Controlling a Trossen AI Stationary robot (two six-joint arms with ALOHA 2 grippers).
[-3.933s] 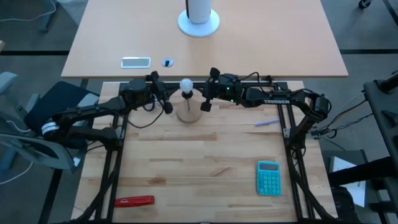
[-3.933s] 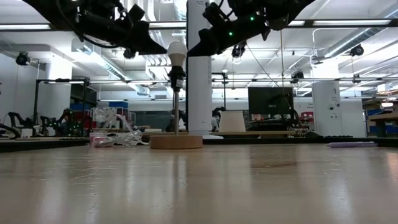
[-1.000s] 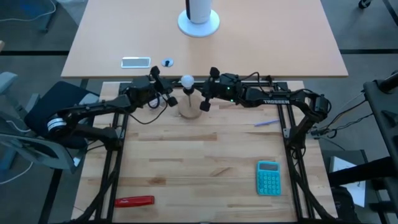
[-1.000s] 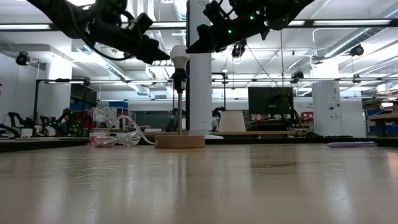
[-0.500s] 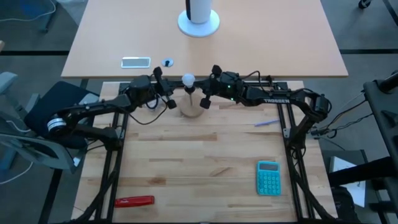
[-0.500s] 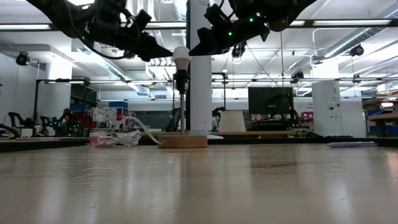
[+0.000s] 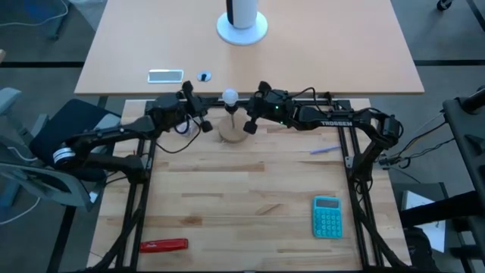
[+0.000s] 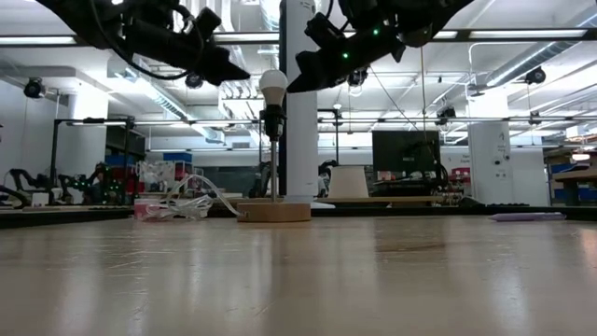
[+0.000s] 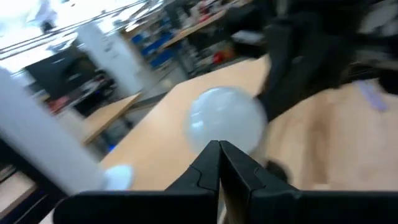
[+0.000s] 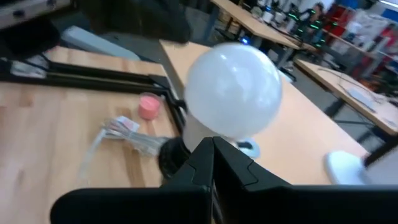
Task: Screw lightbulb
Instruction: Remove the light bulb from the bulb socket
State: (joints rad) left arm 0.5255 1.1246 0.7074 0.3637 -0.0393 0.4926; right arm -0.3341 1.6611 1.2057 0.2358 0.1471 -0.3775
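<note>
The small white lightbulb (image 8: 272,86) sits upright in a dark socket (image 8: 272,119) on a thin stem. The stem rises from a round wooden disc stand (image 7: 231,133) at the table's far middle. My left gripper (image 8: 244,74) is shut and hangs at bulb height, a small gap to the bulb's left. It also shows in the high view (image 7: 204,116). My right gripper (image 8: 293,86) is shut, close against the bulb's right side, and shows in the high view (image 7: 247,115). Both wrist views show the bulb just past shut fingertips (image 9: 219,144) (image 10: 213,142). My right gripper's shut fingertips stand level at the bulb's right side (image 8: 284,86), coming from the table's right. I cannot tell whether they touch it. The bulb stays upright in its socket.
A teal calculator (image 7: 327,216) lies at the near right, a red tool (image 7: 163,245) at the near left and a pale pen (image 7: 324,150) right of the stand. A clear crumpled wrapper (image 8: 182,205) lies left of the stand. A second table beyond holds a white post base (image 7: 242,29).
My left gripper, still shut, has barely moved. The bulb and stand have shifted slightly back and to the right.
</note>
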